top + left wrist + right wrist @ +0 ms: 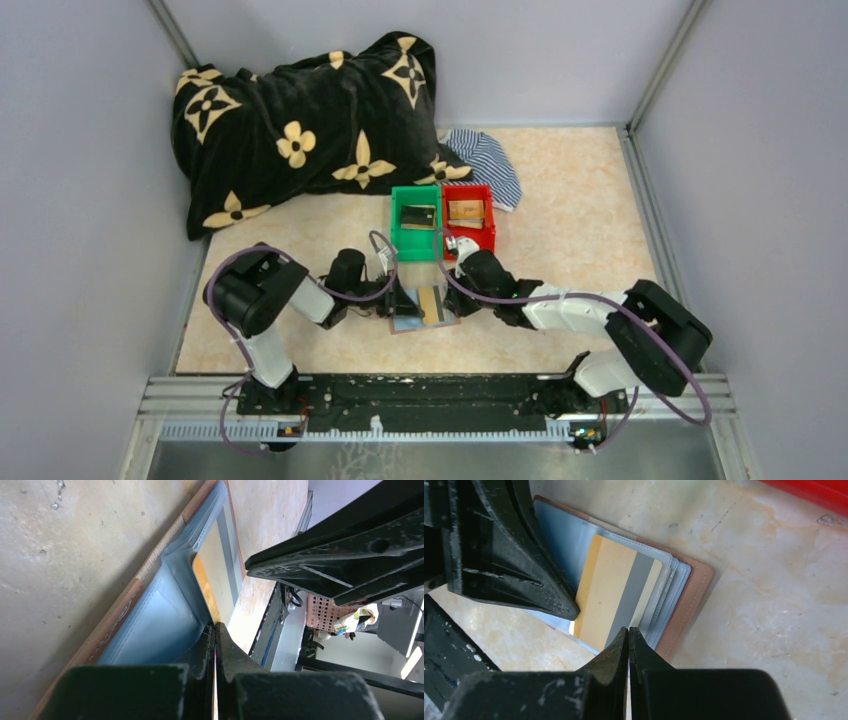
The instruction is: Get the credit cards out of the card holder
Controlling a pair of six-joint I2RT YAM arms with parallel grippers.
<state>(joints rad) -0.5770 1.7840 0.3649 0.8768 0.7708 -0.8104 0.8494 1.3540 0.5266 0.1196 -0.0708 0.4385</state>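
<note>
marbled beige surface (pixel 560 260) carries the open card holder (pixel 425 312) nearest us. at its 9 o'clock the left gripper (pixel 215 630) has jaws together, pinching the edge of a gold credit card. at 3 o'clock the right gripper (pixel 629 630) clamps the blue-grey sleeves. farther, at 12 o'clock, we see a green bin (pixel 415 250) and a red bin (pixel 489 215).

Card holder (pixel 412 318) before both bins (pixel 398 225)
</note>
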